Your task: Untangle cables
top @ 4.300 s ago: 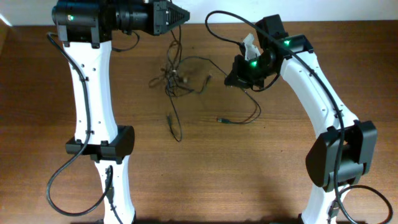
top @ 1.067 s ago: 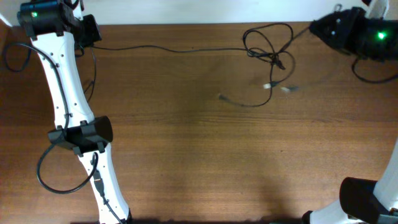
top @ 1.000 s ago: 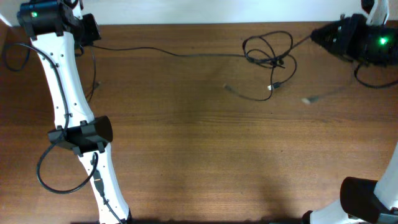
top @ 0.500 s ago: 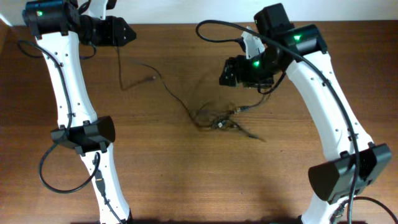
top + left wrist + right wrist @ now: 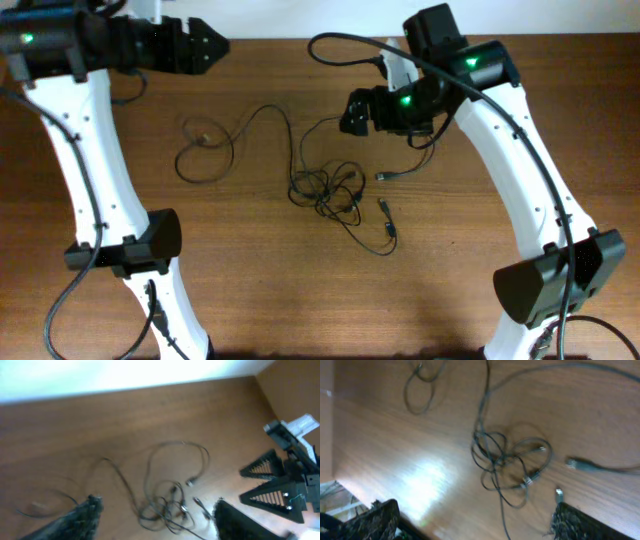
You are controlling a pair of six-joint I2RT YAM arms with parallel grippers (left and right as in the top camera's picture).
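The cables (image 5: 335, 190) lie loose on the wooden table (image 5: 300, 290): a small knot in the middle, a long strand running left to a wide loop (image 5: 205, 150), and plug ends (image 5: 386, 208) to the right. My left gripper (image 5: 222, 45) hovers at the back left, open and empty, well away from the loop. My right gripper (image 5: 347, 113) hangs just above and right of the knot, open and empty. The left wrist view shows the knot (image 5: 167, 507) between the wide fingers of the left gripper (image 5: 157, 504). Below the right gripper (image 5: 475, 507), the knot (image 5: 507, 462) and a plug (image 5: 559, 494) show.
The white wall (image 5: 300, 18) borders the table's back edge. Both arm bases (image 5: 150, 245) (image 5: 550, 280) stand at the front left and front right. A thick black robot cable (image 5: 335, 42) arches beside the right arm.
A second ago the arms held the cables stretched far apart. Both have since swung back toward the middle and opened, and the cables have dropped onto the table in a loose bunch.
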